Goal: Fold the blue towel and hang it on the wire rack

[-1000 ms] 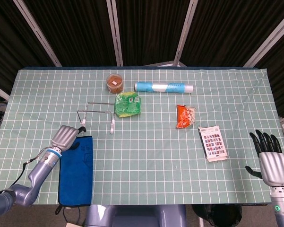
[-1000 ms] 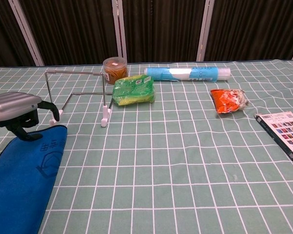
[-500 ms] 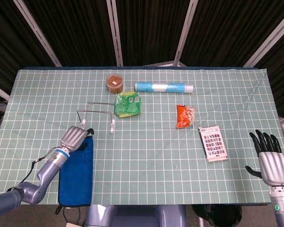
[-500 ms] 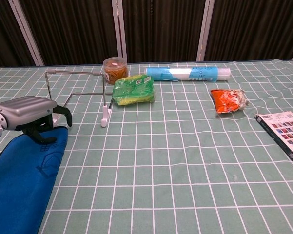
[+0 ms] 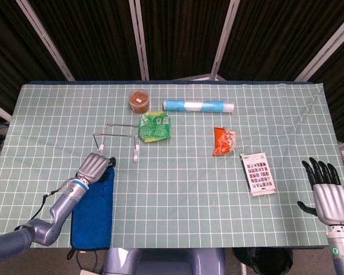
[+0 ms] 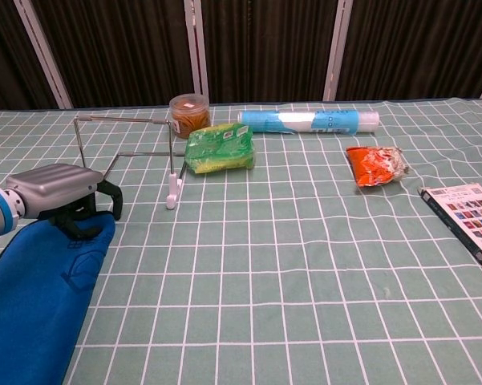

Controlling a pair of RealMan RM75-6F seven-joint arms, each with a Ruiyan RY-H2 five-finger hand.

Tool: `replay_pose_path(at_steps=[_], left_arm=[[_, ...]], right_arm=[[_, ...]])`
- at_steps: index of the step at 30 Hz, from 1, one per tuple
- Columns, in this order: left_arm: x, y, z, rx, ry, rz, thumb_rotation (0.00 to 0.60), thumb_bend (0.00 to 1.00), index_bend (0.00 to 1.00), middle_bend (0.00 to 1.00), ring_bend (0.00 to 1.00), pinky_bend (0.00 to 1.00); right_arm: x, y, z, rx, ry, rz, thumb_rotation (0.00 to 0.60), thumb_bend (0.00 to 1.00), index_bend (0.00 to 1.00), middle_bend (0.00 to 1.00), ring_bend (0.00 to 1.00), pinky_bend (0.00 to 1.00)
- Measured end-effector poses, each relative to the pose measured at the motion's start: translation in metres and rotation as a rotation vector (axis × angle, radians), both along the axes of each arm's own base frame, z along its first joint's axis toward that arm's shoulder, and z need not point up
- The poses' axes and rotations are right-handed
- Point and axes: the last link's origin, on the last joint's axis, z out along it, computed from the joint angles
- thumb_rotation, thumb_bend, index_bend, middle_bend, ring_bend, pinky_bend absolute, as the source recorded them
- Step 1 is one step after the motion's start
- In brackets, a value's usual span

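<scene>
The blue towel (image 5: 93,212) (image 6: 40,289) lies lengthwise at the near left of the table, its near end hanging over the front edge. My left hand (image 5: 96,167) (image 6: 60,188) sits on the towel's far end, fingers curled down into the cloth, which bunches up under them. The wire rack (image 5: 117,137) (image 6: 128,136) stands just beyond and to the right of this hand, apart from it. My right hand (image 5: 327,192) hovers at the table's near right corner with fingers spread and nothing in it; the chest view does not show it.
A green packet (image 5: 155,126) leans against the rack's right side. Behind are a brown jar (image 5: 139,100) and a blue-white roll (image 5: 198,106). An orange packet (image 5: 224,140) and a booklet (image 5: 259,173) lie to the right.
My left hand has moved right and slightly forward onto the towel's far end, and the towel's far edge has gone from flat to bunched. The right hand has stayed put.
</scene>
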Motion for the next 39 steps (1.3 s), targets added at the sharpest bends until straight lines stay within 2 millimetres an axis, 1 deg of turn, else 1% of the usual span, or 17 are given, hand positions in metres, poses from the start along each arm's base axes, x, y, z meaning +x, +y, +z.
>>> replay_pose_path(at_steps=[6,9,12,17,20,24,27,30,34,39], left_arm=[[0.001,0.000,0.000,0.001,-0.008,0.002,0.600,0.48,0.55,0.95,0.93,1.00],[0.003,-0.002,0.002,0.005,-0.020,-0.003,0.600,0.53,0.62,0.95,0.93,1.00],[0.004,-0.003,0.005,0.011,-0.029,-0.009,0.600,0.59,0.68,0.95,0.93,1.00],[0.005,-0.005,0.012,0.023,-0.030,-0.014,0.600,0.75,0.77,0.96,0.93,1.00],[0.007,-0.007,0.016,0.028,-0.035,-0.013,0.600,0.79,0.81,0.96,0.93,1.00],[0.013,-0.011,0.024,0.040,-0.043,-0.020,0.600,0.79,0.82,0.96,0.93,1.00],[0.020,-0.013,0.033,0.059,-0.056,-0.030,0.600,0.79,0.83,0.96,0.93,1.00],[0.032,-0.015,0.049,0.106,-0.088,-0.055,0.600,0.79,0.84,0.96,0.93,1.00],[0.058,-0.022,0.076,0.199,-0.116,-0.111,0.600,0.79,0.85,0.96,0.93,1.00],[0.083,-0.024,0.105,0.316,-0.049,-0.185,0.600,0.79,0.86,0.96,0.93,1.00]], right_arm=[[0.000,0.000,0.000,0.001,0.002,-0.001,0.600,0.00,0.00,0.00,0.00,0.00],[0.000,0.000,0.000,0.000,0.001,0.000,0.600,0.00,0.00,0.00,0.00,0.00],[0.000,0.000,0.001,-0.001,-0.001,0.001,0.600,0.00,0.00,0.00,0.00,0.00],[0.001,0.000,0.001,-0.001,-0.002,0.004,0.600,0.00,0.00,0.00,0.00,0.00],[0.001,0.001,0.001,-0.001,-0.004,0.007,0.600,0.00,0.00,0.00,0.00,0.00],[0.002,0.001,0.002,-0.002,-0.007,0.010,0.600,0.00,0.00,0.00,0.00,0.00],[0.003,0.001,0.002,-0.003,-0.012,0.013,0.600,0.00,0.00,0.00,0.00,0.00],[0.005,0.002,0.004,-0.010,-0.021,0.019,0.600,0.00,0.00,0.00,0.00,0.00],[0.006,0.003,0.008,-0.020,-0.032,0.026,0.600,0.00,0.00,0.00,0.00,0.00],[0.007,0.005,0.011,-0.023,-0.040,0.034,0.600,0.00,0.00,0.00,0.00,0.00]])
